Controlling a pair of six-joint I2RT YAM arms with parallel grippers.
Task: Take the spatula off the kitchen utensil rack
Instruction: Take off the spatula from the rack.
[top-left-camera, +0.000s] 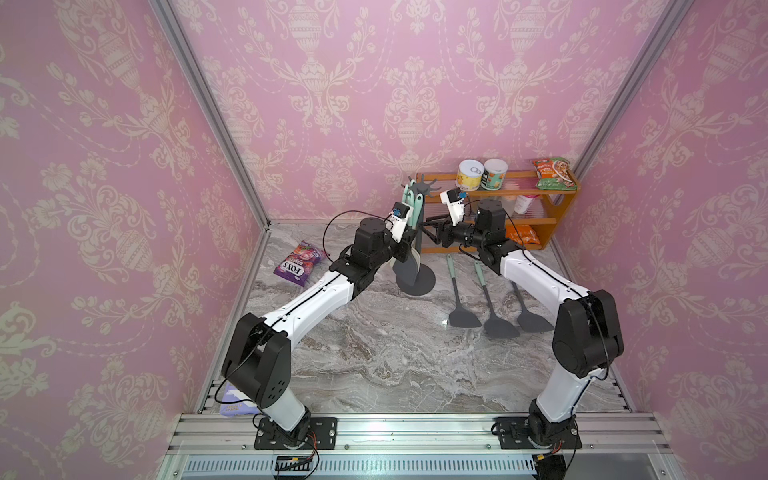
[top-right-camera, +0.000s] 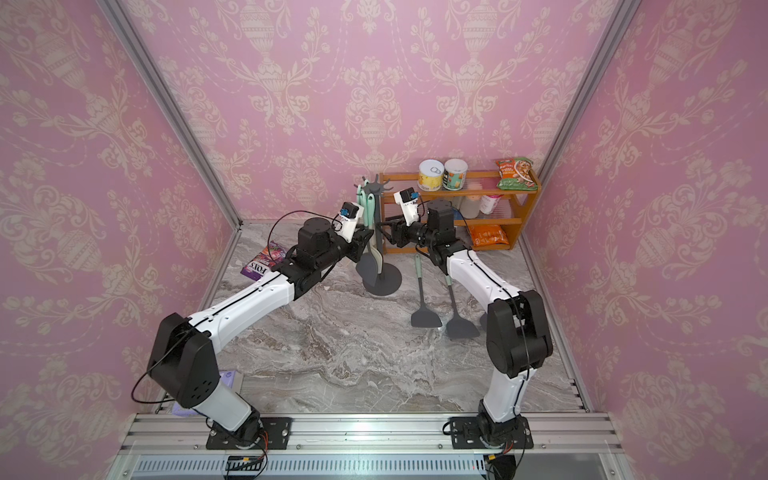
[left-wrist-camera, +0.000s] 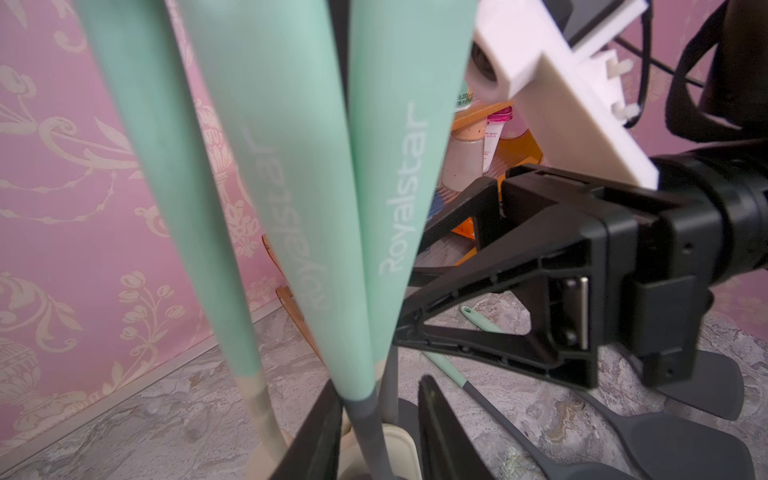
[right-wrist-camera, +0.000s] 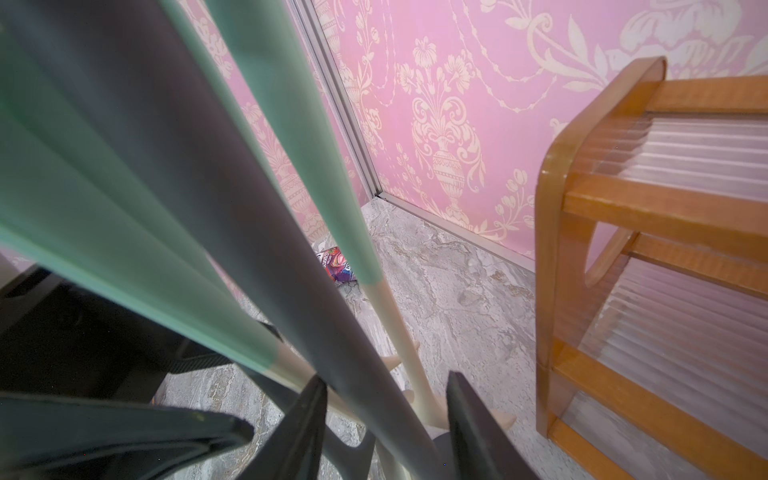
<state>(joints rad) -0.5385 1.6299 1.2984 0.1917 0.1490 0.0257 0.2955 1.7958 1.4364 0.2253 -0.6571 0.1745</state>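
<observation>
Spatula (left-wrist-camera: 291, 208) is hung upright on the rack (top-left-camera: 420, 283) at centre frame, its grey neck bracketed by the narrowly parted left gripper (left-wrist-camera: 380, 399), so an upward lift is called for, while the pole (right-wrist-camera: 249, 249) is straddled by the half-open right gripper (right-wrist-camera: 386, 378).

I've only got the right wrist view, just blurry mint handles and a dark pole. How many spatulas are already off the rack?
Observer: Three dark grey spatulas with mint handles lie on the marble table, on the right arm's side.
Operator: What's on the rack?
Observer: Four mint handles hang from the star hooks of the dark grey utensil rack.
Operator: Left pincer?
Observer: The left pincer is open, straddling one utensil's grey shaft.
</observation>
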